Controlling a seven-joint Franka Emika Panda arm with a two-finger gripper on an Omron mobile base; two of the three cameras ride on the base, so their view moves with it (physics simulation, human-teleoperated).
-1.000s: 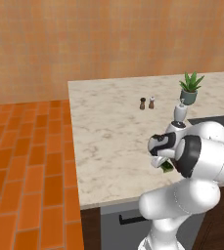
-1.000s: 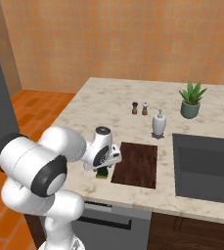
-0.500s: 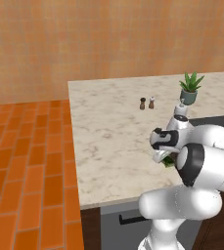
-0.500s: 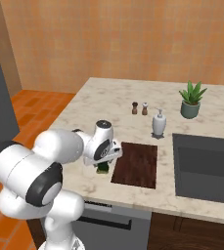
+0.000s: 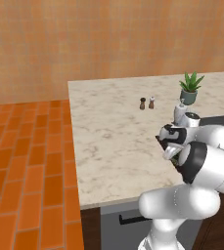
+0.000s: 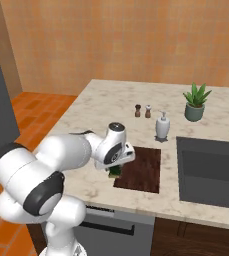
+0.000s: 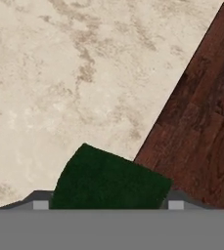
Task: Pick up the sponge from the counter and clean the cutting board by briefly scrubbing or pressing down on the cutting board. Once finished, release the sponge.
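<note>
The dark green sponge (image 7: 108, 183) is held just above the beige counter (image 7: 59, 73), at the left edge of the dark brown cutting board (image 7: 201, 122). My gripper (image 7: 107, 200) points down over it, one fingertip (image 7: 40, 201) on each side of the sponge; the jaws are closed on it. From the right base view, the gripper (image 6: 115, 167) holds the sponge (image 6: 115, 172) at the near left corner of the cutting board (image 6: 141, 167). In the left base view the gripper (image 5: 171, 155) is low over the counter (image 5: 113, 141).
Behind the board stand a white soap dispenser (image 6: 162, 126), two small shakers (image 6: 142, 110) and a potted plant (image 6: 196, 102). The dark sink (image 6: 211, 170) lies right of the board. The counter's front edge (image 6: 136, 205) runs close below the sponge.
The hand has moved right toward the board, carrying the sponge in its fingers. The board has not moved.
</note>
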